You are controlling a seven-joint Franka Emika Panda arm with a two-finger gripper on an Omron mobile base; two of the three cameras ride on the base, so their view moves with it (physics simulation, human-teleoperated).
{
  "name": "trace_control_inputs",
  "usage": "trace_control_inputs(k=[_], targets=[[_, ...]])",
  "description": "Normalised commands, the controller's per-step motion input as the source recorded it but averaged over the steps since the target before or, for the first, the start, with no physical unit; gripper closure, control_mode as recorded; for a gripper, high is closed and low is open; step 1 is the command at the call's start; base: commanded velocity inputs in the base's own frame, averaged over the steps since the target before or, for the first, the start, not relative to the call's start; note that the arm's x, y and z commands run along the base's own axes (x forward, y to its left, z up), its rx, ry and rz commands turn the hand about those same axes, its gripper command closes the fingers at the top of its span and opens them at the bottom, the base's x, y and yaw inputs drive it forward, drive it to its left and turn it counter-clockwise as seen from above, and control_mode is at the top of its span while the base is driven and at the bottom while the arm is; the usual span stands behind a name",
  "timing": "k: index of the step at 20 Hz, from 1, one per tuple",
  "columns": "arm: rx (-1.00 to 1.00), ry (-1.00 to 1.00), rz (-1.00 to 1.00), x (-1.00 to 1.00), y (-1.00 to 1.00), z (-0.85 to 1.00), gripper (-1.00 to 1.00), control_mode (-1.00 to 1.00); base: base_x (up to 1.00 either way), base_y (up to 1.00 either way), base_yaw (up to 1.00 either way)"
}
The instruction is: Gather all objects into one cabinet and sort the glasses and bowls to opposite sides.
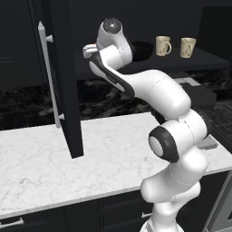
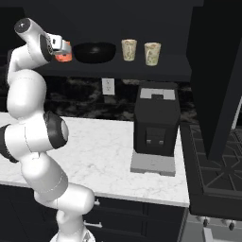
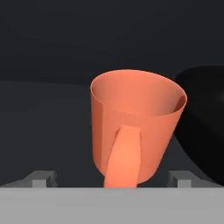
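The orange cup (image 3: 135,127) stands on the dark cabinet shelf (image 2: 170,72), with an orange strip like a handle facing the hand camera. My gripper (image 3: 113,179) is open; its fingertips (image 3: 43,178) sit wide on either side of the cup without touching it. From the right base, the gripper (image 2: 60,49) is at the shelf's left end with the orange cup (image 2: 65,53). Just right of the cup sits the wide black bowl (image 2: 94,51) (image 3: 205,131). Two cream mugs (image 2: 129,49) (image 2: 152,53) stand further right. The arm partly hides the bowl (image 1: 144,49); both mugs (image 1: 163,45) (image 1: 187,47) show.
The open cabinet door (image 1: 63,77) with its silver bar handle (image 1: 50,77) juts over the white marble counter (image 1: 41,154) at left. A black coffee machine (image 2: 156,125) stands on the counter under the shelf. A stove (image 2: 217,170) and a second dark door (image 2: 215,71) are at right.
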Motion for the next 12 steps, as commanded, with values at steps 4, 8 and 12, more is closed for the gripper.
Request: trace_control_inputs(k=[4,8,12], targets=[[0.0,0.04,-0.03,0.17,0.11,-0.13,1.0,-1.0,0.0,0.0,0.0],[0.0,0.03,-0.03,0.16,0.03,-0.1,1.0,-1.0,0.0,0.0,0.0],[0.0,0.0,-0.03,0.01,0.0,0.0,1.0,-1.0,0.0,0.0,0.0]])
